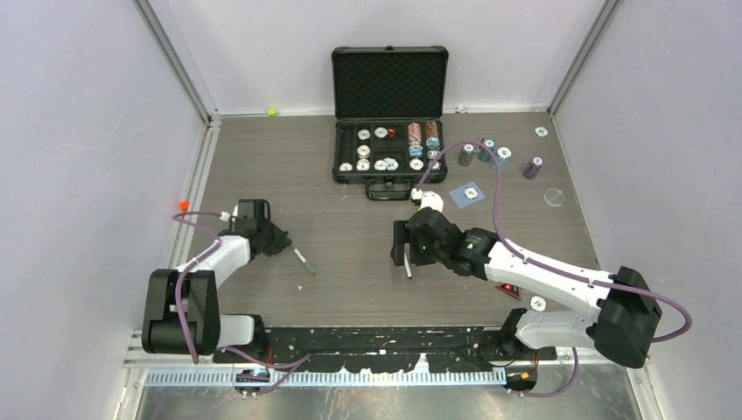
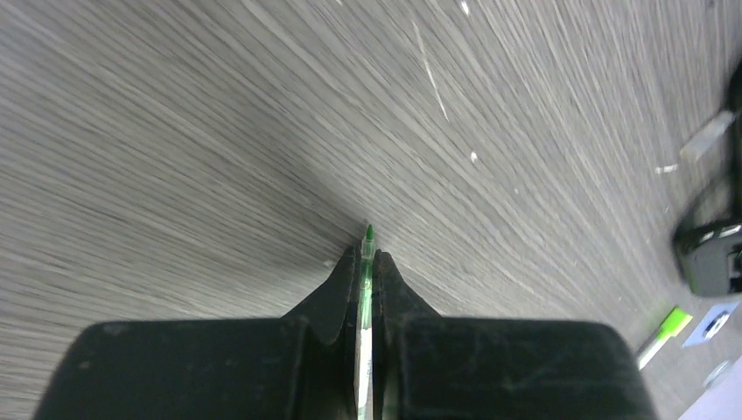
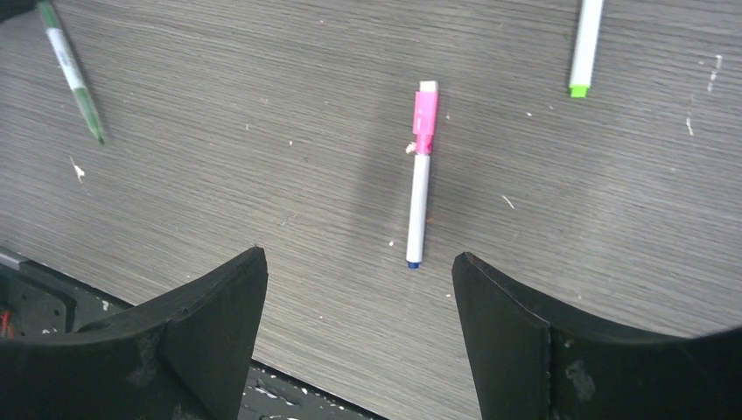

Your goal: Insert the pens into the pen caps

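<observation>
Green pen [image 2: 365, 273]: clamped between my left jaws, its green tip poking out past them, low over the desk [image 1: 350, 219]. It sits towards the left edge, about midway between the near and far edges. I cannot tell whether the tip touches the surface.
Pink-capped pen [image 3: 418, 210]: lying flat near the middle of the desk, somewhat closer to the near edge and directly below my right jaws. The pink cap [image 3: 425, 118] is fitted on one end of its white barrel.
Green-capped pen [image 3: 585, 35]: a white barrel with a neon green cap [image 3: 578, 90] at one end. It lies flat, roughly parallel to the pink-capped pen and apart from it.
Left jaws: closed tight on the green pen.
Right jaws: spread wide and holding nothing, hanging above the pink-capped pen without touching it.
Case [image 1: 389, 83]: black, with its lid raised, at the middle of the far edge. Poker chips [image 1: 423, 133] are racked inside it.
Loose chip stacks [image 1: 533, 166]: standing towards the far right corner.
</observation>
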{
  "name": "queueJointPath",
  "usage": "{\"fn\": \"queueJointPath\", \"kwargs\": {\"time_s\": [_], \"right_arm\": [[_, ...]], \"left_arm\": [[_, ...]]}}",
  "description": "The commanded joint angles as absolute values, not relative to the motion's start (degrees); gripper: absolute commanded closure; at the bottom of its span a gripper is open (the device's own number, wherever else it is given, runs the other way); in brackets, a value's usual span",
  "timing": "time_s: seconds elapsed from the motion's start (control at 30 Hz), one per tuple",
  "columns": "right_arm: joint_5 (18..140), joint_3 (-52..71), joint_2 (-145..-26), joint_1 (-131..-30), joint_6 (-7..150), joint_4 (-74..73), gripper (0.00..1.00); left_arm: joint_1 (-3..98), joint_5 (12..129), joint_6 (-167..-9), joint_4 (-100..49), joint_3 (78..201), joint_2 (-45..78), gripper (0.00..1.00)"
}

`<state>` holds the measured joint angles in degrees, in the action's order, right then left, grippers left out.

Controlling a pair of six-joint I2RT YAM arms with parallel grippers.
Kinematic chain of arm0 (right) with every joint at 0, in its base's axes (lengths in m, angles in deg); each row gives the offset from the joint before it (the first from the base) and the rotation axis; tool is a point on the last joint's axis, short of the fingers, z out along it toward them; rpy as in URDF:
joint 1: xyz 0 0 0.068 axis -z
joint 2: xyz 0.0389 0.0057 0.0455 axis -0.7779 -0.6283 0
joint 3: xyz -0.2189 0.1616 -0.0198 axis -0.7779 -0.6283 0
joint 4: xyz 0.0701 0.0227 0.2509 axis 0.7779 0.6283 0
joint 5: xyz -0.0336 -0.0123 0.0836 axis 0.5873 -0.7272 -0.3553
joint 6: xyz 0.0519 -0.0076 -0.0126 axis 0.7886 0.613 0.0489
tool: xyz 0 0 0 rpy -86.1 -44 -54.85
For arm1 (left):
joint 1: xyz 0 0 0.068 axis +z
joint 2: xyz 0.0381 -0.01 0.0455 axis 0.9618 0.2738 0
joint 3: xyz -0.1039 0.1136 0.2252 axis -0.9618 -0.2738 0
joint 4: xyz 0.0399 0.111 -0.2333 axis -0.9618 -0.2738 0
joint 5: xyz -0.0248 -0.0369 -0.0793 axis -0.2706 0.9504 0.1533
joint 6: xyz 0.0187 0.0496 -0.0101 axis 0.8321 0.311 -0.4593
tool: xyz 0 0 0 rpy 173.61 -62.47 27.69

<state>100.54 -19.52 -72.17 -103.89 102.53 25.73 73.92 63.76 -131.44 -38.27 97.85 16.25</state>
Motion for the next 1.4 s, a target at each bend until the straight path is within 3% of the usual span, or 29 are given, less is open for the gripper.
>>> {"fn": "queueJointPath", "kwargs": {"time_s": [0.0, 0.4, 0.9, 0.93, 1.03, 1.13, 1.23, 1.37], "right_arm": [[99.5, -16.4, -73.8, -104.2, 103.3, 20.8, 0.18], [94.3, -13.7, -80.9, -104.2, 106.0, 15.8, 0.18], [87.8, -9.2, -89.4, -104.5, 107.0, 12.4, 0.19], [87.8, -8.7, -89.8, -104.6, 107.0, 12.6, 0.19], [88.0, -8.6, -89.9, -104.8, 107.0, 13.1, 0.19], [89.2, -9.3, -89.3, -104.8, 106.9, 13.7, 0.19], [89.7, -9.7, -89.2, -104.7, 106.9, 13.8, 0.19], [89.6, -10.2, -89.3, -104.8, 107.1, 13.6, 0.19]], "left_arm": [[69.3, 62.7, -134.3, -41.9, 99.7, 17.4, 1.0], [59.9, 60.9, -137.7, -42.5, 100.6, 12.7, 1.0], [56.1, 58.9, -134.4, -47.5, 101.1, 6.2, 1.0], [55.9, 59.0, -133.6, -48.8, 101.8, 6.0, 0.96], [55.4, 56.4, -130.4, -58.0, 105.0, 5.4, 0.67], [54.9, 53.7, -129.6, -65.3, 106.2, 2.8, 0.46], [54.1, 52.1, -130.2, -67.8, 104.8, -0.9, 0.39], [53.3, 51.7, -129.8, -70.2, 104.5, -0.4, 0.43]]}}
